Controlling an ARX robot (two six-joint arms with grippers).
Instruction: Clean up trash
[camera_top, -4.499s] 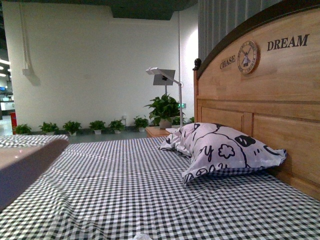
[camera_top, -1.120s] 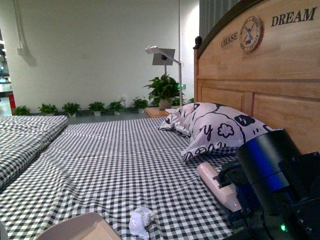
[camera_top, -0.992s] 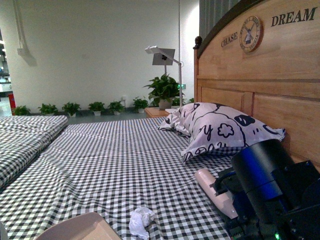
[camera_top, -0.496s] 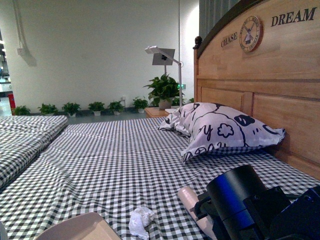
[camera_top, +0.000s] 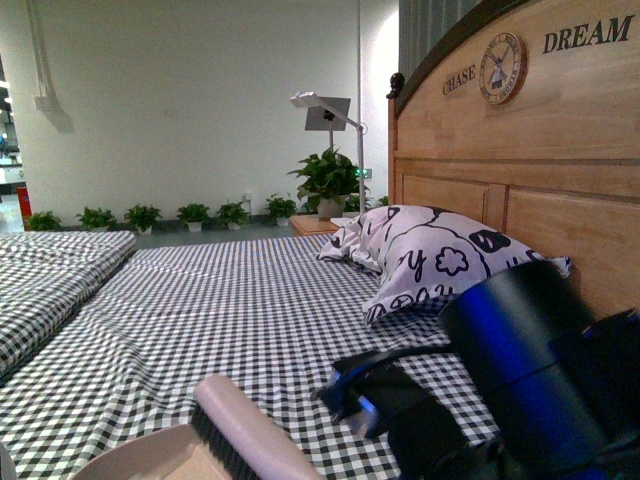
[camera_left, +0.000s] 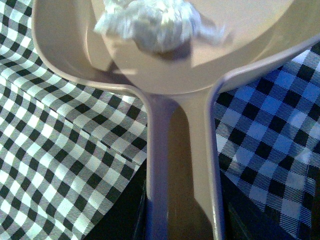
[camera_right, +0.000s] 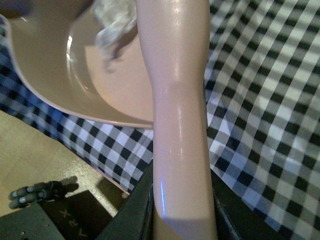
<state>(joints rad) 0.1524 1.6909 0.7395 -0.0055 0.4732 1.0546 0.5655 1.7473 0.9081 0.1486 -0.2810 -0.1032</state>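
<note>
The trash (camera_left: 155, 22), a crumpled white tissue wad, lies inside the beige dustpan (camera_left: 70, 55). My left gripper (camera_left: 182, 220) is shut on the dustpan's handle. In the right wrist view the trash (camera_right: 115, 22) rests in the dustpan (camera_right: 100, 85), beside the pink brush (camera_right: 180, 115). My right gripper (camera_right: 182, 210) is shut on the brush handle. From the front, the brush (camera_top: 255, 430) lies across the dustpan (camera_top: 140, 460) with its black bristles toward the pan. It hides the trash there.
The checkered bed sheet (camera_top: 250, 320) stretches ahead. A doodle-print pillow (camera_top: 440, 265) leans on the wooden headboard (camera_top: 520, 170) at the right. A lamp (camera_top: 325, 115) and a plant (camera_top: 325, 185) stand beyond. The bed's edge and floor (camera_right: 30, 155) show in the right wrist view.
My right arm has swung left with the brush, from beside the pillow to the dustpan. The wad that lay on the sheet beside the pan now sits inside it.
</note>
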